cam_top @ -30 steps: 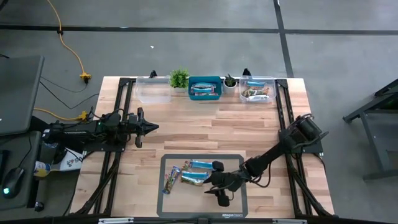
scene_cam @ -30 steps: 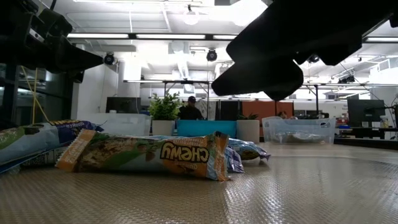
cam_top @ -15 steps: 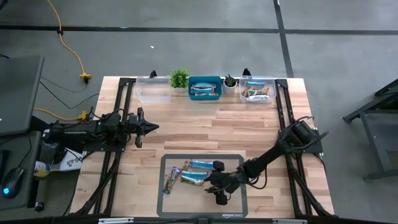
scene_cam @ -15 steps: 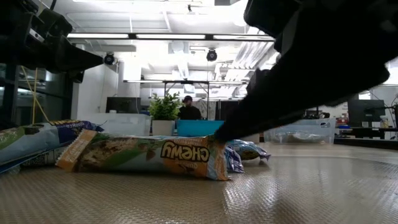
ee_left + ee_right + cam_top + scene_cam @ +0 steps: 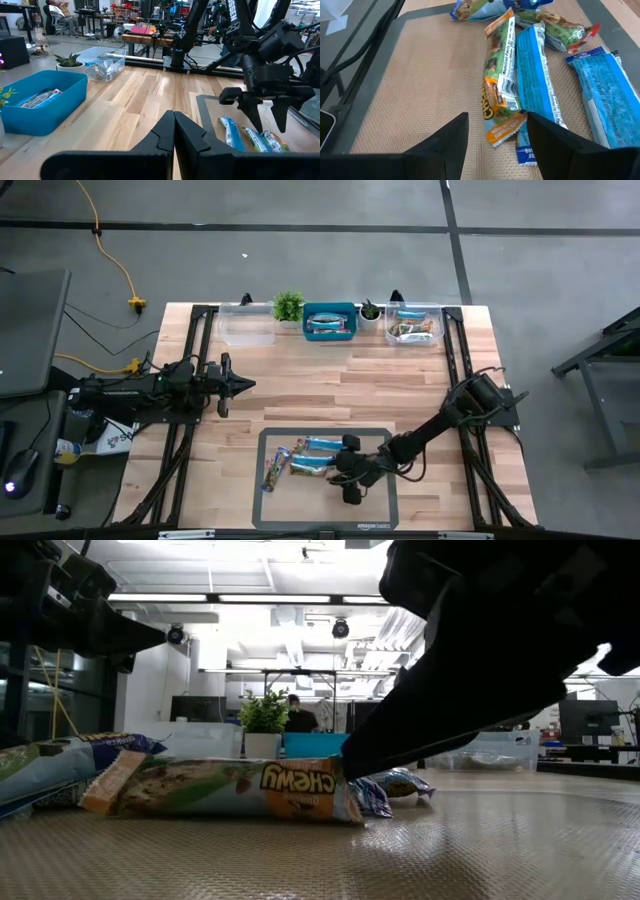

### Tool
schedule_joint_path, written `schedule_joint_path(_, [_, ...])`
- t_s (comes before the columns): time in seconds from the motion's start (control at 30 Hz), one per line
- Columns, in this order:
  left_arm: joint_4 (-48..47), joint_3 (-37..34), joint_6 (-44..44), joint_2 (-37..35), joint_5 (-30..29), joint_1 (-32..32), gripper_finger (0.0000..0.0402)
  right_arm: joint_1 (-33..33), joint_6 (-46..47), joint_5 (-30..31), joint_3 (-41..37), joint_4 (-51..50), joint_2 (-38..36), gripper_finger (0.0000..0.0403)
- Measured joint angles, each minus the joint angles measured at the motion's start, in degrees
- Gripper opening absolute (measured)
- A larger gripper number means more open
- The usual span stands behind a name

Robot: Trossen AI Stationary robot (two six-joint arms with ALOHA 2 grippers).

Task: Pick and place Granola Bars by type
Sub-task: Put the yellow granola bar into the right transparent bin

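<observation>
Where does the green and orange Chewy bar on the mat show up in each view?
High: Chewy bar mid-mat, beside the right claw.
Low: left of centre, claw tip touching its right end.
Left wrist: lower right.
Right wrist: centre.
Shared landmark: the light blue bar beside it.

Granola bars on the mat — three bins behind, along the table's far edge

A grey mat lies at the table's near edge; along the far edge, a clear bin, a plant, a blue bin, a smaller plant, another clear bin; a person sits in the room behind.
</observation>
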Motion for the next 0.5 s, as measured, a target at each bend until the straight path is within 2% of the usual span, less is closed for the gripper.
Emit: schedule_joint_path(0.5, [0.00, 0.00, 0.01, -0.02, 0.00, -0.01, 0.0001, -2.01, -0.32, -2.90, 0.02, 0.50, 0.00, 0.0186])
